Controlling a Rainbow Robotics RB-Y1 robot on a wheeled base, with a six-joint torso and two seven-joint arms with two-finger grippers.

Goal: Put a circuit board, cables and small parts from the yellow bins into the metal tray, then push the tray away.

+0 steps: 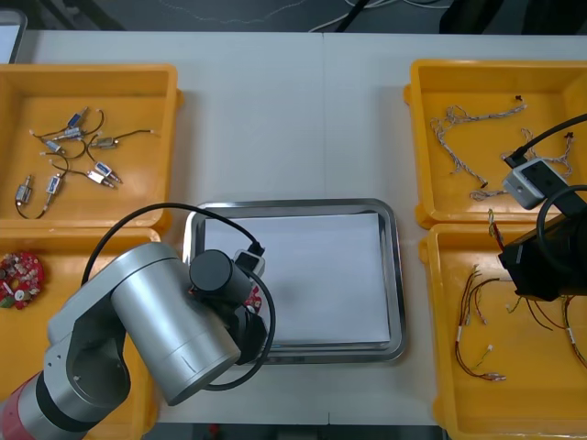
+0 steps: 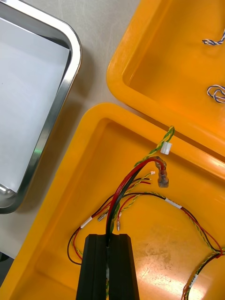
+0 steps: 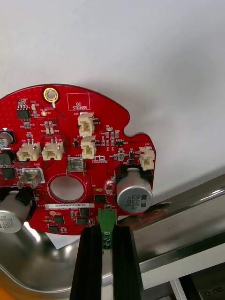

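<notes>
Jutting over the white inside of the metal tray (image 3: 187,206) near its left rim, the round red circuit board (image 3: 79,164) is pinched by its green edge connector in the left gripper (image 3: 107,243), apparently for release there; being round, it offers no long axis. Red and yellow cables (image 2: 125,180) are clamped in the right gripper (image 2: 108,253) above the nearer right-hand yellow bin (image 2: 65,197), strands running away from the fingertips.

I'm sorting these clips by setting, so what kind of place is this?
Probably an electronics kitting bench: yellow bins hold cables and small metal parts, a metal tray lies between them, the left gripper holds a round red circuit board over it, and the right gripper grips a red and yellow cable.
</notes>
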